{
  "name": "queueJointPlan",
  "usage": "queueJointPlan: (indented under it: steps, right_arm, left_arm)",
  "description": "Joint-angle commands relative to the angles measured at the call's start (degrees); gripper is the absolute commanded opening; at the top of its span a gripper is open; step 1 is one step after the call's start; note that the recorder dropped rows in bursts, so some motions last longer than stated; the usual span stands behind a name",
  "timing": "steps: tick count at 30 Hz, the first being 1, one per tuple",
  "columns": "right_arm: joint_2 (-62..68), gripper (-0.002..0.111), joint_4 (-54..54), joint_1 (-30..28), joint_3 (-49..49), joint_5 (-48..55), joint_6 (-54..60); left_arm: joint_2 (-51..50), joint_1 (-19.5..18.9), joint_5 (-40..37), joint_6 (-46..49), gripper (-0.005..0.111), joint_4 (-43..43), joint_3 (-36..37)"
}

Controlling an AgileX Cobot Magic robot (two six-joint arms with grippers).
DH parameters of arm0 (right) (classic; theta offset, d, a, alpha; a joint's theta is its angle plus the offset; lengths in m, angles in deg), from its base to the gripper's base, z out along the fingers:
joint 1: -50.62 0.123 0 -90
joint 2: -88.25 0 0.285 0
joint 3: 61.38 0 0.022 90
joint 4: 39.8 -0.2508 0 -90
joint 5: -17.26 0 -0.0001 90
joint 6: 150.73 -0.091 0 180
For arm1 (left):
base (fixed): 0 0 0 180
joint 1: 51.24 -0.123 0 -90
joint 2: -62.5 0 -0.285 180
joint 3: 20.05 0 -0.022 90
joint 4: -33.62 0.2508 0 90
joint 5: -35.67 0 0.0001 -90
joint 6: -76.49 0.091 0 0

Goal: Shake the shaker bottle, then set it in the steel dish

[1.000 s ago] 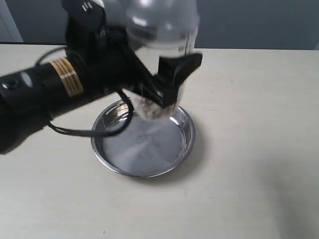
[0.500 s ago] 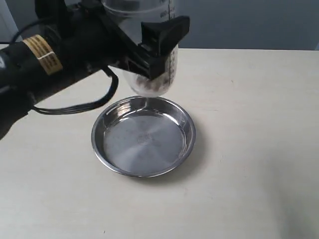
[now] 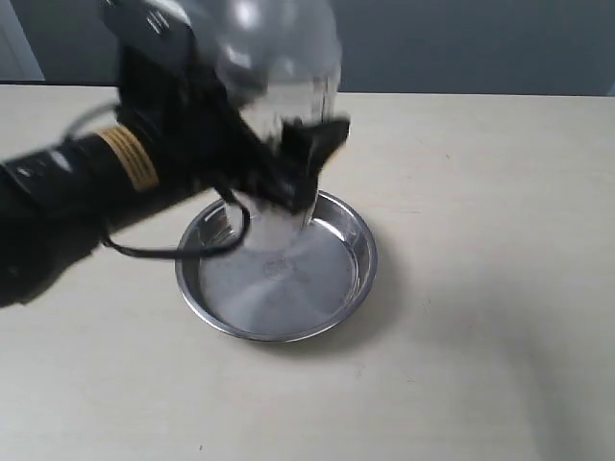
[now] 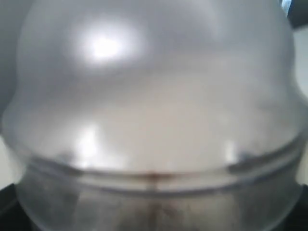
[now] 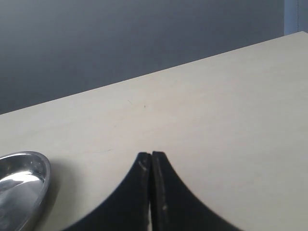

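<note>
Clamping the shaker bottle (image 3: 281, 91) in the left claw (image 3: 293, 168), jaws pressed against opposite sides of the clear body below the domed top. Holding it upright, dome uppermost, with bottle and arm both smeared by motion blur. Hanging over the middle of the steel dish (image 3: 357, 274), lower end of the bottle washed out against the shiny floor of the pan; cannot tell whether touching it or just above it. Filling nearly the whole left wrist view with the same shaker bottle (image 4: 154, 110): frosted dome, a seam ring under it, a faint brown tint lower down, too soft to read as grains. Trailing a black cable (image 3: 154, 252) from the arm, looping by the far-left rim of the dish. Sitting flat, that dish, on the pale counter (image 3: 480, 317), bright and round, with a grey wall (image 3: 461, 43) behind the far edge. Pressed tightly together, the jaws of the right claw (image 5: 151, 166), no gap and nothing between them, well above bare counter (image 5: 216, 120). Showing only an edge of the dish (image 5: 21, 178) in the right wrist view, apart from those tips.
</note>
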Motion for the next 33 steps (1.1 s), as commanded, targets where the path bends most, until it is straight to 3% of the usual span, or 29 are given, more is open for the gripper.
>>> queueJointPlan:
  steps: [1, 5, 9, 12, 14, 15, 17, 20, 22, 26, 31, 33]
  right_arm:
    - [-0.3, -0.001, 0.1, -0.2, 0.0, -0.6, 0.2]
    - [-0.3, -0.001, 0.1, -0.2, 0.0, -0.6, 0.2]
    - [-0.3, -0.001, 0.1, -0.2, 0.0, -0.6, 0.2]
    - [-0.3, -0.001, 0.1, -0.2, 0.0, -0.6, 0.2]
    - [-0.3, -0.001, 0.1, -0.2, 0.0, -0.6, 0.2]
    - [-0.3, -0.001, 0.1, -0.2, 0.0, -0.6, 0.2]
    - [-0.3, -0.001, 0.1, -0.2, 0.0, -0.6, 0.2]
    - [-0.3, -0.001, 0.1, -0.2, 0.0, -0.6, 0.2]
    - [-0.3, -0.001, 0.1, -0.2, 0.0, -0.6, 0.2]
    - [-0.3, -0.001, 0.1, -0.2, 0.0, -0.6, 0.2]
    - [-0.3, -0.001, 0.1, -0.2, 0.0, -0.6, 0.2]
    - [-0.3, -0.001, 0.1, -0.2, 0.0, -0.6, 0.2]
  left_arm:
    - [1.1, 1.6, 1.6, -0.6, 0.000, 0.6, -0.7]
    - [6.5, 3.0, 4.5, -0.1, 0.000, 1.6, -0.8]
    - [-6.0, 0.8, 6.8, 3.7, 0.000, -8.0, 3.2]
    - [2.5, 2.0, 9.8, 3.7, 0.000, -1.3, -0.1]
    - [5.5, 2.0, 6.2, 3.6, 0.000, -3.0, -1.0]
    - [0.6, 2.0, 3.4, 3.6, 0.000, -5.5, 1.3]
    - [-6.3, 2.0, 5.6, 3.6, 0.000, -8.7, 3.5]
    - [3.4, 2.8, 9.8, 3.3, 0.000, -4.1, 0.6]
    - [6.3, 2.6, 7.3, 3.4, 0.000, -6.1, -0.1]
    - [-5.6, 2.6, 3.5, 3.4, 0.000, -11.2, 3.4]
    - [9.0, 3.1, 3.0, 3.4, 0.000, -4.8, -1.2]
    - [9.2, 3.1, 2.1, 3.5, 0.000, -5.1, -0.2]
